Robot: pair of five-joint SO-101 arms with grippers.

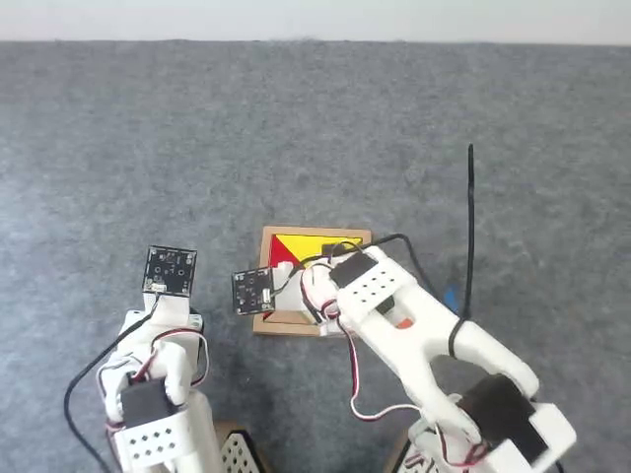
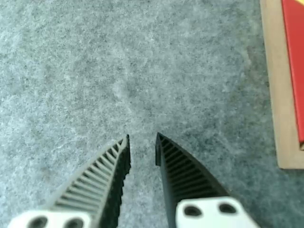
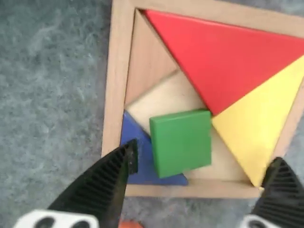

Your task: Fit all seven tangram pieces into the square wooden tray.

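Where the grey worktop (image 1: 296,128) runs from edge to edge, two arms rise from its near edge. The right arm (image 1: 434,340) leans in toward the middle of the worktop and hangs over the wooden tray (image 1: 268,236), covering much of it from above. The left arm (image 1: 158,394) stands by the near edge toward the left corner, off to one side of the tray.

The tray lies about midway across the worktop, somewhat closer to the near edge than to the far one. From the left wrist its rim (image 2: 273,95) shows off to one side, apart from the left jaws. These are spread a little, with bare grey worktop between their tips. The right jaws are spread wide just above one side of the tray's rim (image 3: 118,71).

Inside the tray, the red triangle (image 3: 223,52) fills one side. The yellow triangle (image 3: 259,128) meets it along a slanted edge and fills the neighbouring side. The green square (image 3: 181,141) lies near the middle, a little askew to the rim, and seems to rest on top of its neighbours rather than flat on the tray's floor. The tray's pale floor shows between the red triangle and the green square. The blue triangle (image 3: 142,161) sits in a corner of the tray, partly under the green square, with one right jaw tip over it.
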